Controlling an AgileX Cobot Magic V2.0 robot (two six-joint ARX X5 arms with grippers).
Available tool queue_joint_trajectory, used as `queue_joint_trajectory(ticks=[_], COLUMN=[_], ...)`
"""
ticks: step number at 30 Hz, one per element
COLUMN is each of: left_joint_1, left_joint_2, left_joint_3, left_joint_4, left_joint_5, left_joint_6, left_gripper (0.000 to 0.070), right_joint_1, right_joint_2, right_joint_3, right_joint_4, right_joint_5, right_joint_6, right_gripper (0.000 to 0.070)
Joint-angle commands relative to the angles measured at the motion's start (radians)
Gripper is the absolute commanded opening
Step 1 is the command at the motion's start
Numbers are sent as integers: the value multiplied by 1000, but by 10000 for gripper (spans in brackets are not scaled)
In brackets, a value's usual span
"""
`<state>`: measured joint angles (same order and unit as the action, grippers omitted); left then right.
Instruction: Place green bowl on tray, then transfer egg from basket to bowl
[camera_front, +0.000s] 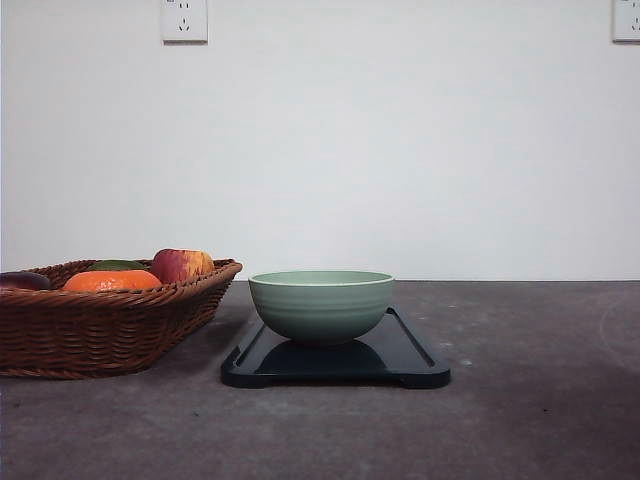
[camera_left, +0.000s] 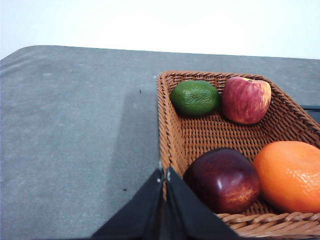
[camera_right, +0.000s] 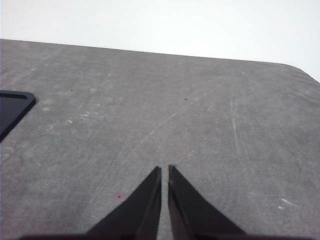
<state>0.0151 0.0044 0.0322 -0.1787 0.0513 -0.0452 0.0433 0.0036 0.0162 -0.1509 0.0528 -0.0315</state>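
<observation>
While beside jaws, basket (camera_left: 200, 135).

No readable text, labels, brands, numbers or signs on anything in any view.

The left pincer (camera_left: 165, 175) has its two black fingers (camera_left: 145, 210) pressed together at the tips (no gap to speak of), w/ nothing between them. The right pincer (camera_right: 165, 170) looks much the same: fingers (camera_right: 187, 210) almost touching, just a thin slit, holding nothing, above the counter.
</observation>
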Motion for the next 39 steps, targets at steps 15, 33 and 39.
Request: queue_joint_trajectory(ticks=[15,33,39], left_joint_1=[0,0,0], left_joint_2=[-1,-1,-1], left_joint_3=[-19,-19,-19], left_joint_4=[-6,-6,-6], left_joint_5=[1,1,1], left_joint_6=[0,0,0], left_gripper=[0,0,0], right_joint_1=[-2,-2,-2], right_joint_2=[0,0,0], right_joint_3=[-4,-4,-4], right_joint_4=[9,9,9], right_joint_5=[1,1,1], right_joint_6=[-3,-3,-3], right_gripper=[17,17,17])
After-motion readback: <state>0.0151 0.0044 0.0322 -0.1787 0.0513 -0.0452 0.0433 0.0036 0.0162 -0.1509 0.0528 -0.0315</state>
